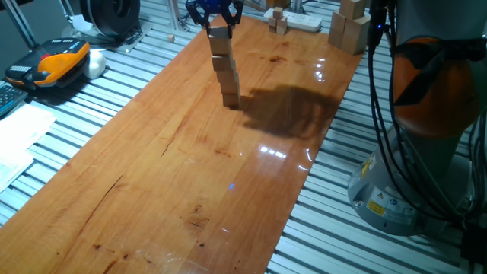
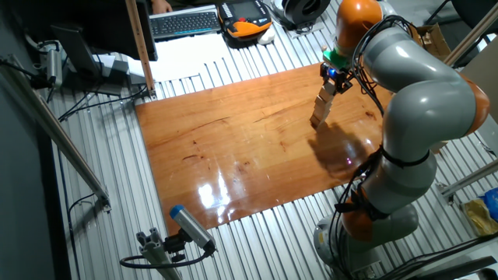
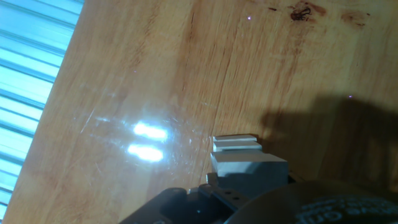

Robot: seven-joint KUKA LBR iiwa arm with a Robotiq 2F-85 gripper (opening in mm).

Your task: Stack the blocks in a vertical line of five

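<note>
The gripper (image 1: 215, 20) is sitting at the top of the stack (image 1: 225, 68), its dark fingers flanking the top block (image 1: 219, 33) on both sides; the fingers are still pressing on that block.

Directly below the gripper, the stack is standing on the wooden table (image 1: 175, 175) as a single column; roughly five cubes appear to be in it, though the seams are too faint for a firm count.

The column is not running perfectly plumb; the lower cubes are sitting slightly offset from the upper ones, and the hand view is showing stepped edges beneath the top block (image 3: 249, 167).

Judged status: the build appears to be at or near its final placement; what is remaining is a clean release and a straight upward retreat.

The larger pale blocks (image 1: 348, 27) are lying well beyond the gripper, apart from the stack.
</note>
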